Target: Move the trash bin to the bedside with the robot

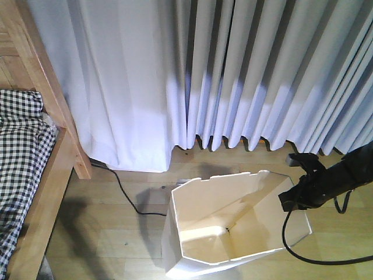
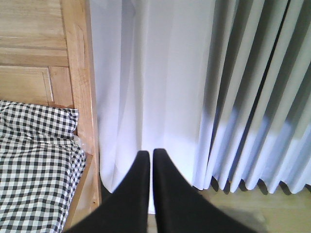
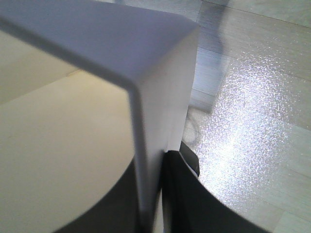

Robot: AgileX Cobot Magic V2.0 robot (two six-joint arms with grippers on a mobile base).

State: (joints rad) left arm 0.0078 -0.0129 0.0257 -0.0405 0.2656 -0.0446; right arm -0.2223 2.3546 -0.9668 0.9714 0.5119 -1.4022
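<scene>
While the trash bin (image 1: 213, 204) sits before the white curtain (image 1: 245, 70) on the wooden floor (image 1: 116, 239), its right wall is clamped in the right gripper (image 1: 294, 197). 1 finger (image 3: 112, 208) is inside the thin rim and 1 outside. The bin lies right of the bed's wooden post (image 1: 55, 99), apart from it, with a black cable (image 1: 125, 195) on the floor between them. Checked bedding (image 1: 20, 151) lies at the left edge. The left gripper (image 2: 151, 154) hangs empty before the curtain, its 2 fingers together.
</scene>
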